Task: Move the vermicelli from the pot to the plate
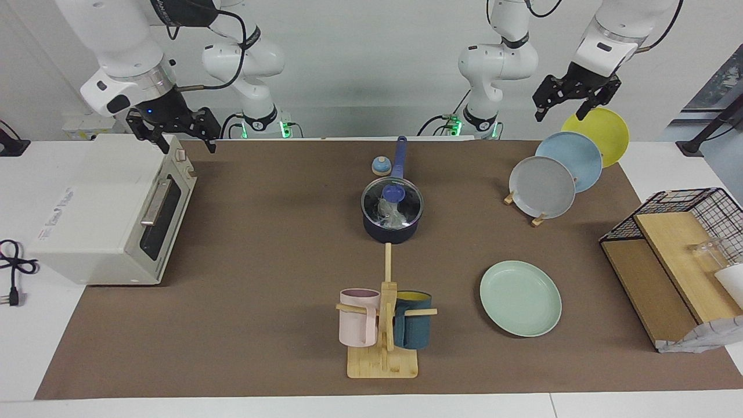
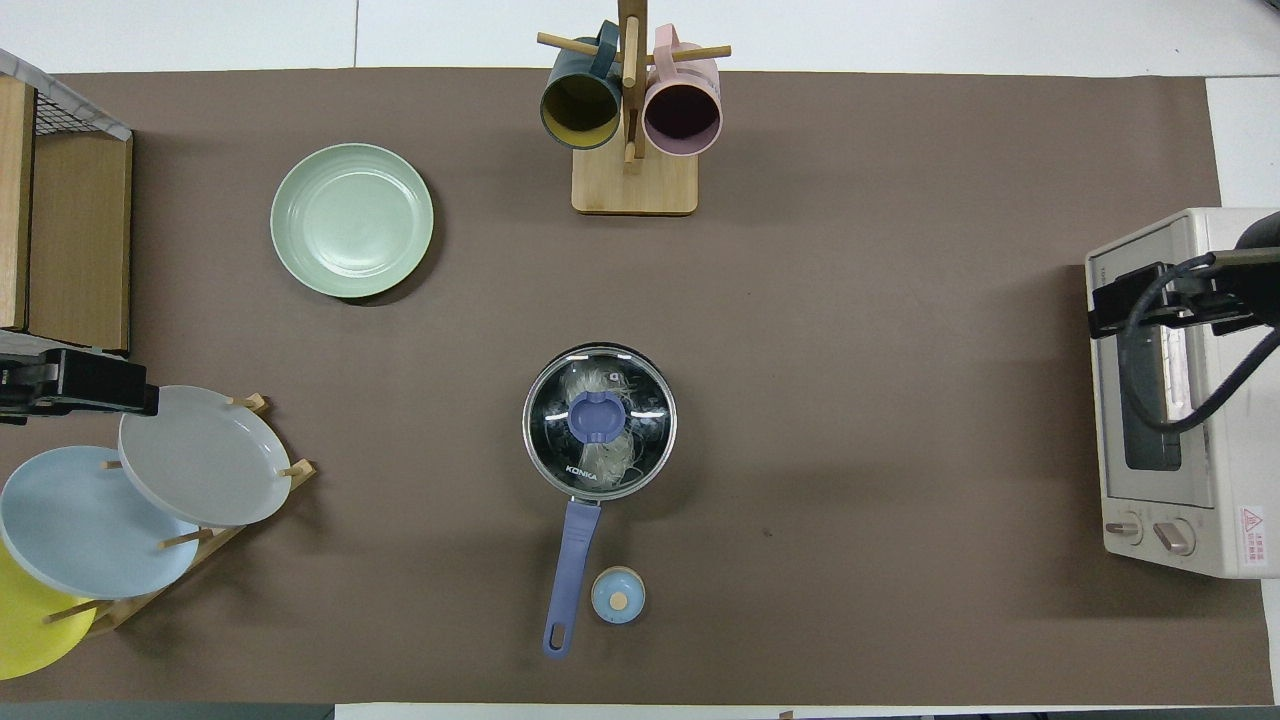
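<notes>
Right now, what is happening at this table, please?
Nothing is being handled. The vermicelli sits inside the pot in the middle of the table, with the glass lid on it. The plate lies bare, farther from the robots and toward the left arm's end. The left gripper hangs open over the plate rack, and the right gripper hangs open over the toaster oven. Neither holds anything.

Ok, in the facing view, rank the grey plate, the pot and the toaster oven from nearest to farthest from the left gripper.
From the open left gripper, up over the plate rack:
1. Grey plate, on the rack, at the left arm's end of the table.
2. Pot, lid on, mid-table.
3. Toaster oven, at the right arm's end of the table.
</notes>
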Controlling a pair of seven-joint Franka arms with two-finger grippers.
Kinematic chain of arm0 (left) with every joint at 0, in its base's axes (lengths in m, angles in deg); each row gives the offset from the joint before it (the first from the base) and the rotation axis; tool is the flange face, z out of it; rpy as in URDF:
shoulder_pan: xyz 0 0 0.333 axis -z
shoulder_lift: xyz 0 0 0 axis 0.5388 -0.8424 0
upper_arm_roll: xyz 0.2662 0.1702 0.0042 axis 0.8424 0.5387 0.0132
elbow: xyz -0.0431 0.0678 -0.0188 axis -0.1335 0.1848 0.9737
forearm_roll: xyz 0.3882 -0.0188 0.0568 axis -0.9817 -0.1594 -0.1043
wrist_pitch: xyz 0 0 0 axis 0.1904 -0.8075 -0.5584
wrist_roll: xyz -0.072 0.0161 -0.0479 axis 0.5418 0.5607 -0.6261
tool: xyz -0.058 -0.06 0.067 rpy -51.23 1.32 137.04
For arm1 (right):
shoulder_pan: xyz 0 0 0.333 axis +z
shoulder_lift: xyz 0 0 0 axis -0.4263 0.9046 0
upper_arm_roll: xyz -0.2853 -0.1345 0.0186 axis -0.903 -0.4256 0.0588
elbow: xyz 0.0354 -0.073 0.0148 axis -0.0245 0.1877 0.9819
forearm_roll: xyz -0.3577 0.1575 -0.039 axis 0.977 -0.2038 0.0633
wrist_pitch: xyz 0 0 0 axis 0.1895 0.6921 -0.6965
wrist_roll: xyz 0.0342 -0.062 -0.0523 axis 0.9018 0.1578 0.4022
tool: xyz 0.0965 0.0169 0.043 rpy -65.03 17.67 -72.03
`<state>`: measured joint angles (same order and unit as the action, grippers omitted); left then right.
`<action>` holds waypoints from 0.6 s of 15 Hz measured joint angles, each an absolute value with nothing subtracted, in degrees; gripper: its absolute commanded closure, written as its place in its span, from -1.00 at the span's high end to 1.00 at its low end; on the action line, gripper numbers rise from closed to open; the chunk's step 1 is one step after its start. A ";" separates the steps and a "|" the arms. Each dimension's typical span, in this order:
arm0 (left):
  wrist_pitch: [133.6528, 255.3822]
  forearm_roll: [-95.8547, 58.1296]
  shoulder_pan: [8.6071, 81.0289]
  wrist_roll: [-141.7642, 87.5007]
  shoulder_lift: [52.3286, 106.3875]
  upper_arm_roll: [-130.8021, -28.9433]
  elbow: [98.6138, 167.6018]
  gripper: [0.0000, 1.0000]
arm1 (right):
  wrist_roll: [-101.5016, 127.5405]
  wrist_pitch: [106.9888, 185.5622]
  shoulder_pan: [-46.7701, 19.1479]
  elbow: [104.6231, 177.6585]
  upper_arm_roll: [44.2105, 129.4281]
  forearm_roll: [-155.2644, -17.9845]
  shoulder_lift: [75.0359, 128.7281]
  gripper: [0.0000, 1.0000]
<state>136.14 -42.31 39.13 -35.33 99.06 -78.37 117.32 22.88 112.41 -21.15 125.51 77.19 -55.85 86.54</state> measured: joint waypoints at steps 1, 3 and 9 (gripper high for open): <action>136.14 -42.31 39.13 -35.32 99.06 -78.37 117.32 1.00 | 22.87 112.38 -21.13 125.52 77.22 -55.86 86.54 1.00; 136.14 -42.31 39.13 -35.32 99.06 -78.37 117.33 1.00 | 22.69 112.44 -21.07 125.52 77.33 -55.87 86.54 1.00; 136.14 -42.31 39.13 -35.31 99.10 -78.39 117.33 1.00 | 22.10 113.51 -17.46 125.10 77.75 -56.91 86.65 1.00</action>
